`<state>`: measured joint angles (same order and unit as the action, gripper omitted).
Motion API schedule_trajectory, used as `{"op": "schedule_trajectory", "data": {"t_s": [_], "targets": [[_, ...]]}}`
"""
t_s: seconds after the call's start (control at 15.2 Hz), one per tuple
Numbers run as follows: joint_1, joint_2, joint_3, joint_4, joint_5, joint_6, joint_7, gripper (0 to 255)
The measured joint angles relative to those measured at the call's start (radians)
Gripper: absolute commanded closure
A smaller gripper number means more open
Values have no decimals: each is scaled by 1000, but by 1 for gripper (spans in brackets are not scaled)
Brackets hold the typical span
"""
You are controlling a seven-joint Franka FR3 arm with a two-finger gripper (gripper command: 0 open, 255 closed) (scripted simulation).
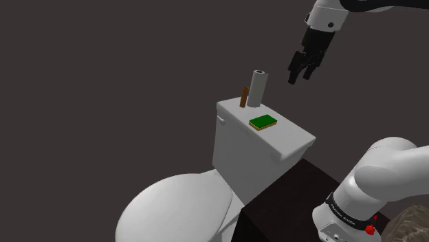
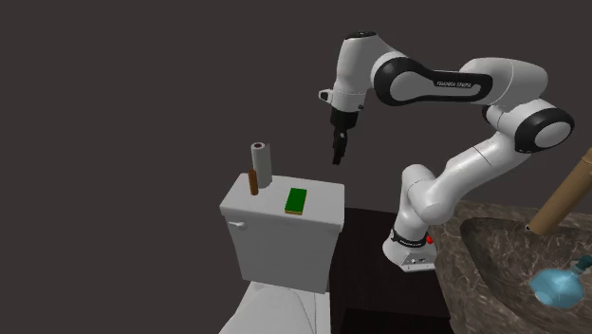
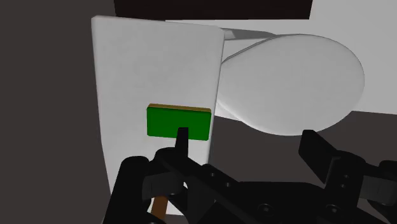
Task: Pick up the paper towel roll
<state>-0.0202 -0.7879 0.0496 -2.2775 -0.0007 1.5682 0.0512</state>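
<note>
Paper towel roll [image 1: 257,88] standing upright on toilet tank lid [image 1: 292,137], just beside brown stick [image 1: 243,97]. Claw [image 1: 300,75] hovering higher, toward shoulder view's right, well apart from roll, fingers spread wide, gripping nothing.

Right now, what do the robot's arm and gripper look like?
The arm is glossy white, built of rounded tube segments with dark grey bands at the joints; one band carries small pale lettering. Its base has a dark ring with tiny writing and a small red part beside it. The gripper is all black and blocky, ending in two slim fingers.
</note>
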Motion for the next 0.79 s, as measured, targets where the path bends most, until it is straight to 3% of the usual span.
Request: {"op": "schedule_trajectory", "data": {"t_s": [0.26, 0.79], "targets": [[-9, 67, -22, 30, -11, 32, -23, 0], [-35, 353, -105, 196, -34, 135, -116, 0]]}}
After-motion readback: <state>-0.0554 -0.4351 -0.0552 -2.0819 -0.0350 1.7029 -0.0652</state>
